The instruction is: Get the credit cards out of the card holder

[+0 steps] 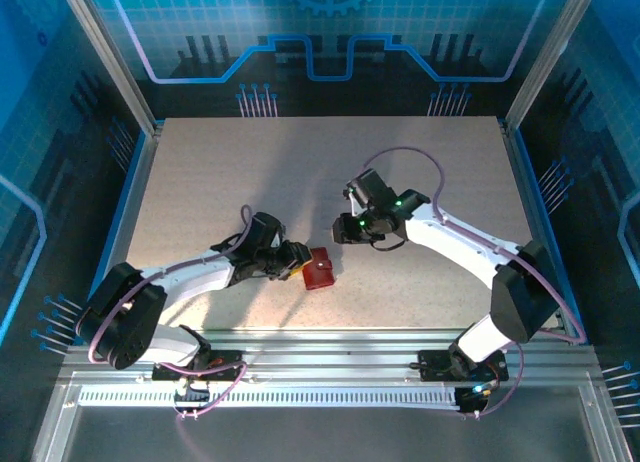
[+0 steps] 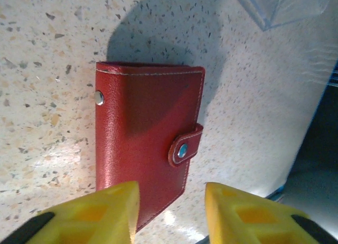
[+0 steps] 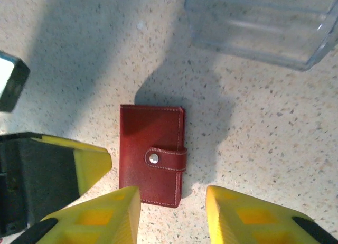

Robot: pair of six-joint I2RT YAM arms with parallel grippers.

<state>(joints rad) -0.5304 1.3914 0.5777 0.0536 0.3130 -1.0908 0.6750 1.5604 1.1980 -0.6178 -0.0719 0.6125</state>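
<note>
The card holder (image 1: 320, 269) is a small red wallet lying flat and closed on the speckled table, its tab (image 2: 185, 146) snapped shut. The credit cards are hidden inside it. My left gripper (image 1: 298, 260) is at the holder's left end. In the left wrist view its jaws (image 2: 171, 194) stand apart: one yellow finger (image 2: 113, 209) overlaps the holder's near corner, the other is off its edge over bare table. My right gripper (image 1: 340, 230) hovers just behind and above the card holder (image 3: 152, 154). Its jaws (image 3: 172, 196) are open with nothing between them.
A clear plastic box-like piece (image 3: 259, 27) lies on the table beyond the holder, also seen as a clear corner (image 2: 280, 6) in the left wrist view. A yellow finger of the left gripper (image 3: 92, 162) is close beside the holder. Blue enclosure walls (image 1: 120, 172) surround the table.
</note>
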